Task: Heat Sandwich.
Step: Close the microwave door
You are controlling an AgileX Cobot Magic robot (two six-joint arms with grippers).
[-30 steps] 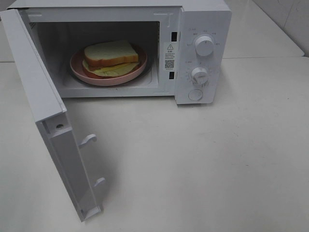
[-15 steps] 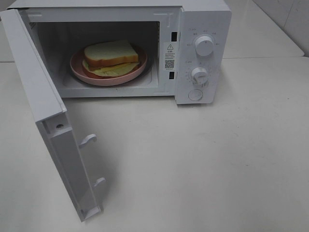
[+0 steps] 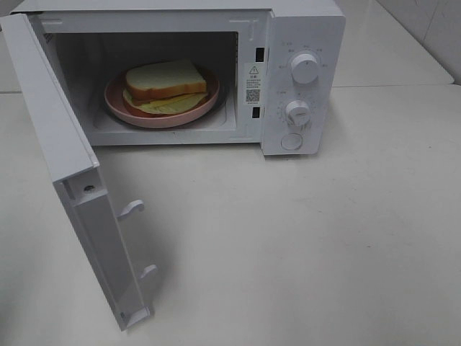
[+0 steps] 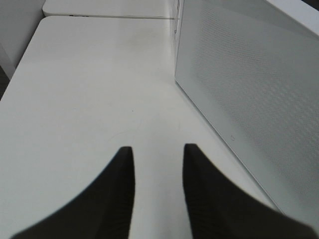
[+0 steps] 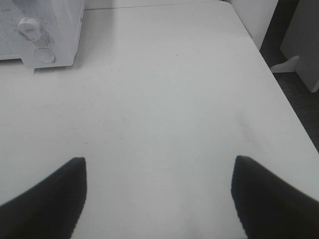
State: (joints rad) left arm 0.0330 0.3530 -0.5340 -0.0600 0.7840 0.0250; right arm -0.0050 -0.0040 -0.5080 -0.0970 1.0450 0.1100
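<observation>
The sandwich [image 3: 166,79], pale bread with an orange-brown crust and yellow filling, lies on a round pink plate [image 3: 119,101] inside the white microwave [image 3: 302,29]. The microwave door [image 3: 50,122] is swung wide open toward the front left. Neither gripper shows in the exterior high view. In the left wrist view my left gripper [image 4: 158,147] hovers over the bare table beside the door's outer face [image 4: 249,84], its fingers a narrow gap apart and empty. My right gripper [image 5: 159,159] stands wide open and empty over the table, well away from the microwave's control panel [image 5: 40,25].
The control panel carries two knobs [image 3: 305,68] [image 3: 297,112] and a round button [image 3: 291,141]. The white table [image 3: 324,238] stretches in front of the microwave. In the right wrist view the table's edge [image 5: 279,94] borders a dark floor.
</observation>
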